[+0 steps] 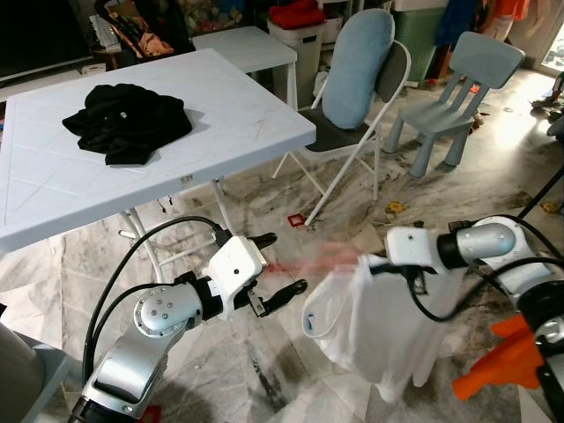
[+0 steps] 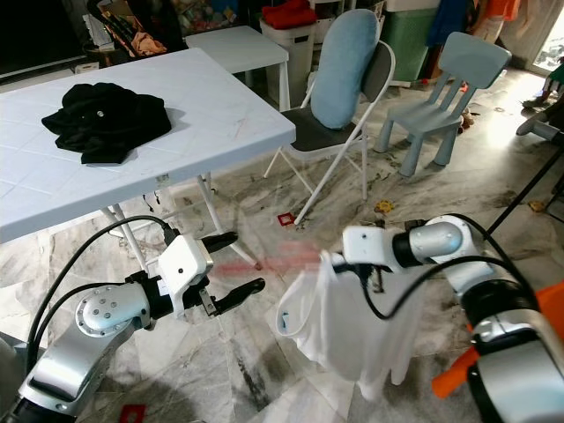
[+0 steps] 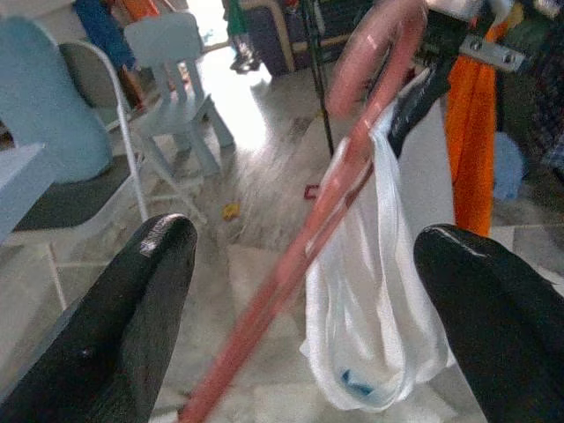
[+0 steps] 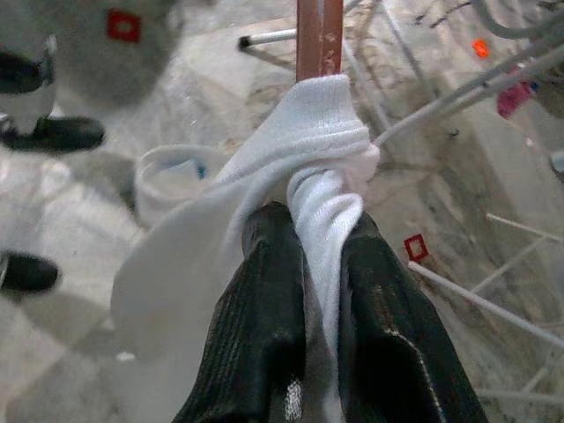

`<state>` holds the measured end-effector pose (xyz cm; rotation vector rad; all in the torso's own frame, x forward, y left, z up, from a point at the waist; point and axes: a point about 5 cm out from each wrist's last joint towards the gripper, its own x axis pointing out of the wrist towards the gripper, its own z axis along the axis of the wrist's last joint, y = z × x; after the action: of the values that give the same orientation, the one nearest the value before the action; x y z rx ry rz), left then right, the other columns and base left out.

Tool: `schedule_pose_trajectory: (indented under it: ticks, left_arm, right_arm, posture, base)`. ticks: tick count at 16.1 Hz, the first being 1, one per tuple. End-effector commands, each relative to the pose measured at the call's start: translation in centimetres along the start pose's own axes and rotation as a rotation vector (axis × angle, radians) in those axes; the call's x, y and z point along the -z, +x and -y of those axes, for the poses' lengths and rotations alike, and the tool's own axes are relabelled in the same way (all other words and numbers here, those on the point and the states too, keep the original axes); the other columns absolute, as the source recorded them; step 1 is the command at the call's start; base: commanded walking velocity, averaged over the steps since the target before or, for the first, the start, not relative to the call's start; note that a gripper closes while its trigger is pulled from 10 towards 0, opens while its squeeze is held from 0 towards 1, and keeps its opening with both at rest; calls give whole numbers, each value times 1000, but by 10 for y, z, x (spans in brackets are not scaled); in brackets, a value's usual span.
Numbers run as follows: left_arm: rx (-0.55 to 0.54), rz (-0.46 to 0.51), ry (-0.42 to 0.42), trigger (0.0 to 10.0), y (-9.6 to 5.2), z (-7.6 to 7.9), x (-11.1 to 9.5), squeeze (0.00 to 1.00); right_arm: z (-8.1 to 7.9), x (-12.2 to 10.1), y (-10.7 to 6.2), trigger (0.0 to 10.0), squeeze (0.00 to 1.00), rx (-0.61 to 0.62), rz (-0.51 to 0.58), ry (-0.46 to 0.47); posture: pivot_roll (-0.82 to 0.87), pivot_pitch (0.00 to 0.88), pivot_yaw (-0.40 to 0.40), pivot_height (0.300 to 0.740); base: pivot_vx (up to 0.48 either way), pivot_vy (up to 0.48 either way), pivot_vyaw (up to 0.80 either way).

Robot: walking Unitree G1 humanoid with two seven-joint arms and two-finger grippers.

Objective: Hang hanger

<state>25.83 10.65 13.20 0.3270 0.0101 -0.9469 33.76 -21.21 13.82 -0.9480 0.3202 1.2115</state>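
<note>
Hanger (image 3: 344, 167), pink and smeared by motion blur, stretches through the air above the marble floor (image 1: 264, 211), between the robot's two arms. A white shirt (image 1: 379, 326) is draped on it and sags toward the floor, its neck opening turned to the robot's left. The right gripper (image 4: 313, 264) is clenched on the bunched white cloth where it wraps the pink bar; in its own wrist view the two black fingers (image 4: 264, 326) press the fabric from both sides, with the bar running straight on beyond them. The left gripper (image 1: 282, 263) hangs level with it, its two fingers spread wide and holding nothing; the blurred far end of the hanger reaches toward the gap between them, and whether it touches either finger cannot be told. Seen from the left wrist, the bar slants across the space between the two black fingertips (image 3: 132, 308), the shirt dangling behind it.

Off to the robot's left stands a white folding table (image 1: 220, 97), with a crumpled black garment (image 1: 128, 122) lying near its far left corner. Beyond the table's right edge a folding chair (image 1: 352, 132) has a pale blue cushion (image 1: 357, 66) propped against its back, and a small blue-grey child's chair (image 1: 458, 84) sits just past that. Something orange (image 1: 507, 361) shows beside the right arm, at the edge of sight
</note>
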Motion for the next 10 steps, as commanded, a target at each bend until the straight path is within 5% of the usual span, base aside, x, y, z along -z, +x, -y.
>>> schedule_pose_trajectory:
  ticks: [1,6,8,10]
  left_arm:
    - [-131,2,16,10000,-3,-11,4,0]
    - [-670,38,-141,10000,-20,-50,21,0]
    - [-841,40,-233,10000,-30,-52,34,0]
    - [-888,27,-271,10000,-34,-47,42,0]
  right_arm:
    - [14,-6,-1,10000,0,141,52,58]
    - [23,3,14,10000,0,527,152,481]
    - [16,8,20,10000,0,644,213,662]
    - [9,7,26,10000,0,706,270,780]
  posture:
    - [-101,0,13,740]
    - [-93,0,10,740]
    - [-92,0,13,740]
    - [-95,0,22,740]
  base:
    - [0,0,0]
    - [0,0,0]
    - [0,0,0]
    - [0,0,0]
